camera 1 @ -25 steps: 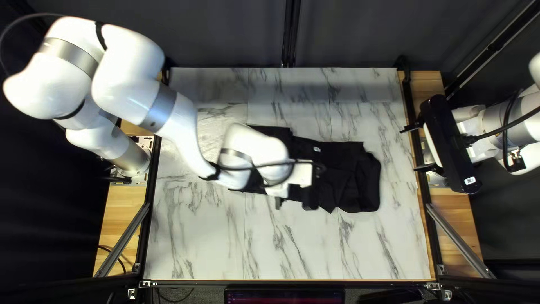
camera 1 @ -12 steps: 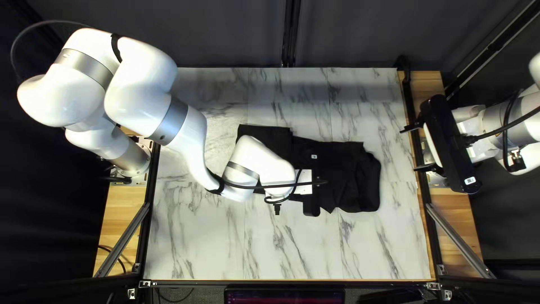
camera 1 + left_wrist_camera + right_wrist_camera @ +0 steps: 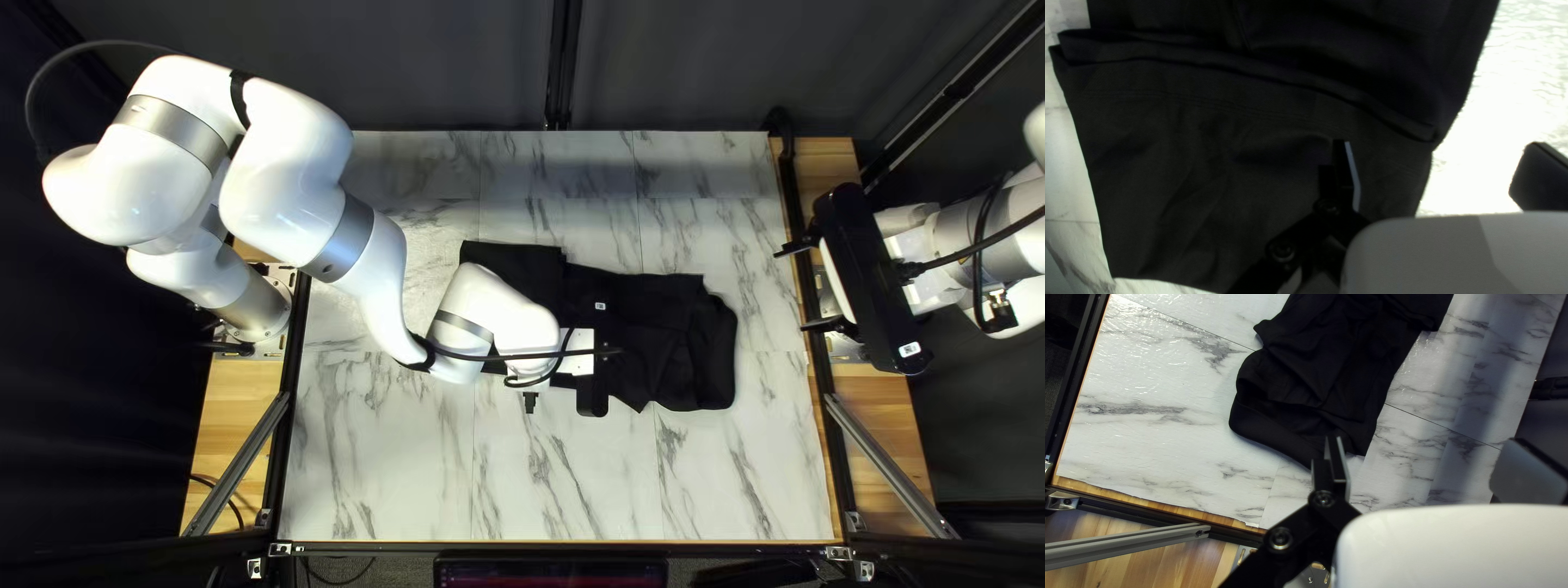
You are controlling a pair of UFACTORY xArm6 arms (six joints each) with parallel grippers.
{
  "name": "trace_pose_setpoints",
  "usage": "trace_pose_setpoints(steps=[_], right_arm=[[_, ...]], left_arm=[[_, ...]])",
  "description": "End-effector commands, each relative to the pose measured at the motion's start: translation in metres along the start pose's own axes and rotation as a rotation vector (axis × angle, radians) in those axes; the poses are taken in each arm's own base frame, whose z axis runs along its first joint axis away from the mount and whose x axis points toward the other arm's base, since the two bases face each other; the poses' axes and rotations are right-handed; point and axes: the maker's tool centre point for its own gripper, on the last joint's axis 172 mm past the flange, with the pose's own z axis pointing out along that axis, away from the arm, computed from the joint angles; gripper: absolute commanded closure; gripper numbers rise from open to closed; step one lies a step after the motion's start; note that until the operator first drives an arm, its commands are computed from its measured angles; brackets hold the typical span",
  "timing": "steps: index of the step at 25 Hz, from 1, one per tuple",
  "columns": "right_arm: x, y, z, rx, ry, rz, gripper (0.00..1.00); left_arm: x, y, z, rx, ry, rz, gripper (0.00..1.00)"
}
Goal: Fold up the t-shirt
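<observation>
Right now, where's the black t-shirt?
In the top left view, the black t-shirt lies on the marbled table, partly beneath my left arm, its right end toward my right tool.

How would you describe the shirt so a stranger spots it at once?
Find the marble-patterned table. Around its middle, partly hidden beneath my white left arm in the top left view, lies the shirt. Unlike the smooth, hard arm, it is black, soft, creased cloth.

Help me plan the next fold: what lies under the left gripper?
Under the left gripper, one finger is over the black t-shirt, the other over the marble-patterned table. The gripper's links hide some cloth, and anything beneath the shirt's top layer is covered.
</observation>
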Motion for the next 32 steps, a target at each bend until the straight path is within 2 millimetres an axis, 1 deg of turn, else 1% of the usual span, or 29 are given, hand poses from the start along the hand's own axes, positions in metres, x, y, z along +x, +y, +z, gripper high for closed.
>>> trace_pose_setpoints(steps=[1,2,3,4,7,9,12,15,18,21,25,29,30,31,32], right_arm=[[0.000,0.000,0.000,0.000,0.000,0.000,0.00],[0.000,0.000,0.000,0.000,0.000,0.000,0.00],[0.000,0.000,0.000,0.000,0.000,0.000,0.00],[0.000,0.000,0.000,0.000,0.000,0.000,0.00],[0.000,0.000,0.000,0.000,0.000,0.000,0.00],[0.000,0.000,0.000,0.000,0.000,0.000,0.00],[0.000,0.000,0.000,0.000,0.000,0.000,0.00],[0.000,0.000,0.000,0.000,0.000,0.000,0.00],[0.000,0.000,0.000,0.000,0.000,0.000,0.00],[0.000,0.000,0.000,0.000,0.000,0.000,0.00],[0.000,0.000,0.000,0.000,0.000,0.000,0.00],[0.000,0.000,0.000,0.000,0.000,0.000,0.00],[0.000,0.000,0.000,0.000,0.000,0.000,0.00],[0.000,0.000,0.000,0.000,0.000,0.000,0.00],[0.000,0.000,0.000,0.000,0.000,0.000,0.00]], left_arm=[[0.003,-0.002,0.002,-0.005,-0.001,0.001,0.75],[0.004,-0.002,0.003,-0.006,-0.002,0.002,0.91],[0.006,-0.003,0.006,-0.009,-0.004,0.003,0.94],[0.006,-0.003,0.006,-0.010,-0.005,0.003,0.94],[0.007,-0.002,0.006,-0.012,-0.006,0.004,0.98],[0.008,-0.001,0.001,-0.010,-0.006,0.005,0.99],[0.011,0.003,-0.012,-0.002,-0.005,0.005,1.00],[0.018,0.006,-0.025,0.010,0.003,0.011,0.99],[0.026,0.008,-0.031,0.025,0.017,0.009,1.00],[0.030,0.006,-0.030,0.036,0.039,-0.006,1.00],[0.030,0.003,-0.029,0.041,0.068,-0.024,1.00],[0.031,0.005,-0.021,0.042,0.070,-0.038,0.97],[0.030,0.006,-0.019,0.041,0.069,-0.040,0.80],[0.029,0.006,-0.018,0.039,0.068,-0.042,0.27],[0.026,0.007,-0.017,0.037,0.069,-0.043,0.06]])
